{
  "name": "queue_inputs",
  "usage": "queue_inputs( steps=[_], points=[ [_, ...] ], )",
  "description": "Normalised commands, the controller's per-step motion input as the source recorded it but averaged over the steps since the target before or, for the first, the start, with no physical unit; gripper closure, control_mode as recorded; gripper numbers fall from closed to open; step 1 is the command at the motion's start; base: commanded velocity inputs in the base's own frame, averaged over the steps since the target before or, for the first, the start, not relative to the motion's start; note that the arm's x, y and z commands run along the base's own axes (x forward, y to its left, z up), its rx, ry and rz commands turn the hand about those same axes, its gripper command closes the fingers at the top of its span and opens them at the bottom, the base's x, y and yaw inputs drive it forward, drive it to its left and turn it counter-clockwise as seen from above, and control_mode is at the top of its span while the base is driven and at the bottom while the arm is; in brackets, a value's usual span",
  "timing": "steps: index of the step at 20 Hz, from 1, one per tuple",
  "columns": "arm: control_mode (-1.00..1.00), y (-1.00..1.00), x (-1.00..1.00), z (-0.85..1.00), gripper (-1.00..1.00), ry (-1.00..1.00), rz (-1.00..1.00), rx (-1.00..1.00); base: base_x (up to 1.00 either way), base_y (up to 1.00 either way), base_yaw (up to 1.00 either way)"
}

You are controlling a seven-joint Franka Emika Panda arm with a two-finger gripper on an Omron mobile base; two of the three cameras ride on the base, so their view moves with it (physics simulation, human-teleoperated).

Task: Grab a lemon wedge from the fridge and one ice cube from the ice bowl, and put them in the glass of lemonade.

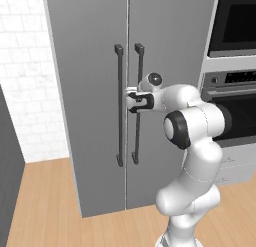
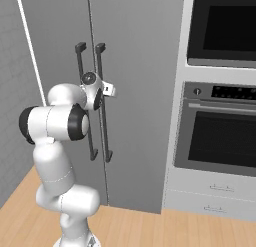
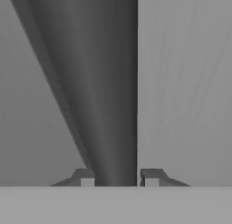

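Fingers of the gripper (image 3: 116, 177) sit on either side of a dark bar handle (image 3: 102, 82), closed in until both tips touch it, so the jaws are narrow and holding the handle. From the left base view the gripper (image 1: 131, 101) meets the right door's handle (image 1: 137, 103) at about mid-height, just beside the seam between the two doors. That grip makes sense: the lemon wedge is presumably inside the fridge (image 1: 90, 116), which is fully shut, so the door has to come open first. Gripping mid-bar rather than at an end gives a steadier pull, I'd judge.

Both handles are long, slim, matte black bars standing upright, fixed at top and bottom by short brackets. Either side of the right handle, the door faces are flat, smooth grey panels with a faint brushed look. Right of the handle stands a black oven (image 2: 220, 131) with glossy glass fronts.
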Motion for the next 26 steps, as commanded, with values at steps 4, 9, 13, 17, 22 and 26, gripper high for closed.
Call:
queue_inputs(
  steps=[4, 9, 13, 17, 22, 26],
  points=[
    [-1.0, -0.37, -0.08, 0.0, 1.0, 0.0, -0.08, -0.02, 0.0, 0.0, 0.0],
    [-1.0, -0.71, -0.4, 0.0, 1.0, 0.0, -0.16, 0.0, 0.0, 0.0, 0.0],
    [-1.0, -0.69, -0.65, 0.01, 1.0, 0.0, -0.17, 0.0, 0.0, 0.0, 0.0],
    [-1.0, -0.86, -0.79, 0.06, 1.0, 0.0, -0.14, 0.01, 0.0, 0.0, 0.0],
    [-1.0, -0.88, -0.98, 0.11, 1.0, 0.01, -0.07, 0.03, 0.0, 0.0, 0.0],
    [-1.0, -0.84, -0.95, 0.21, 1.0, 0.1, -0.05, 0.02, 0.0, 0.0, 0.0]
  ],
)
